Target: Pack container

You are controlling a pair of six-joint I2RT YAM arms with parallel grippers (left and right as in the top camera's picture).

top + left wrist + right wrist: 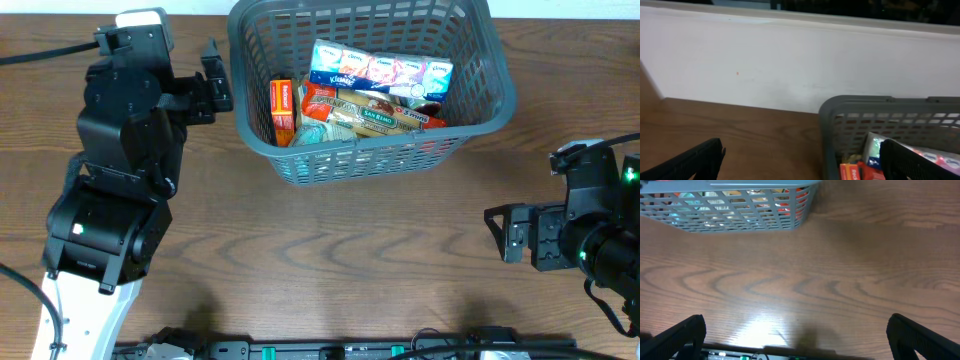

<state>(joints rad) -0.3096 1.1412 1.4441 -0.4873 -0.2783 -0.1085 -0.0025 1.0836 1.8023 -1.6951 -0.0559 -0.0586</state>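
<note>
My left gripper (pixel 221 78) is released: both fingers stand wide apart with nothing between them, and it sits just beside the left wall of the container (pixel 370 162), near its far-left corner. My right gripper (pixel 800 341) is likewise spread and empty, high over the bare table (pixel 330 260) and well apart from the container's near right corner. The container stands at the far middle of the table and holds a tissue pack (pixel 380 68), a pasta packet (pixel 375 115) and an orange box (pixel 283 108). I see no loose item on the table, so I judge the packing to be at or near its end. Hazard 1: any rightward travel of the left wrist once lowered to rim height would strike the rim and push the container, because the clearance to its wall is small. Hazard 2: an open finger entering from the side could catch in the lattice slots and drag or tip the container. Hazard 3: a forward sweep of the right arm along the table would meet the near wall. Pose: the left arm runs from the near-left edge up the left side, wrist pointing forward beside the container. The right arm is folded at the right edge, wrist aimed mostly down at the table.
</note>
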